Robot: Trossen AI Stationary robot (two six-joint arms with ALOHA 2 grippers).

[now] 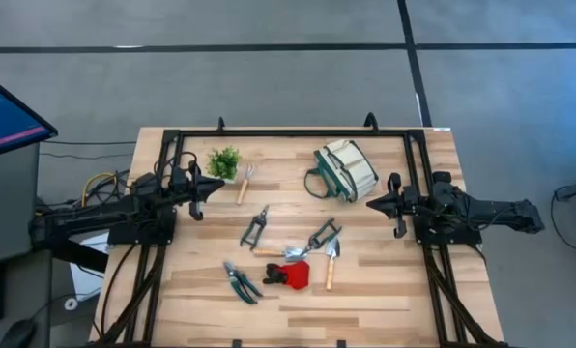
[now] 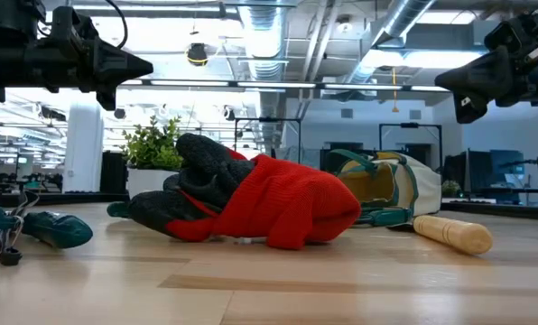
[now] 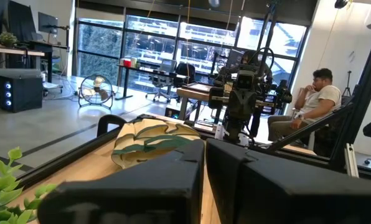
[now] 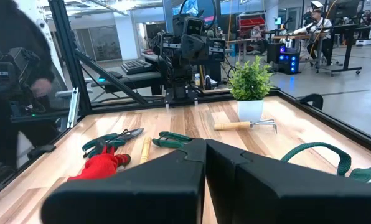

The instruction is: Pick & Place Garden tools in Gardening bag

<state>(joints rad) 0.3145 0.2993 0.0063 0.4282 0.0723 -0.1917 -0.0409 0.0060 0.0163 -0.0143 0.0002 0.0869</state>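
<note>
Wooden table [image 1: 385, 300], holding: gardening bag [image 1: 346, 171], cream with green trim, lying on its side at the far right of centre, apart from every tool. Potted plant [image 1: 224, 161] sitting far left, a wooden-handled rake [image 1: 244, 182] lying just beside it. Dark pruning shears [image 1: 255, 226] resting mid-table; a second pair of shears [image 1: 322, 235] and a wooden-handled trowel [image 1: 331, 261] lying to their right. Red glove [image 1: 290, 275] lying near the front, green-handled shears [image 1: 240, 281] lying just left of it. Left gripper [image 1: 215, 187] hovering at the left edge near the plant, jaws together, holding nothing. Right gripper [image 1: 373, 204] hovering at the right edge near the bag, jaws together, likewise carrying nothing.
</note>
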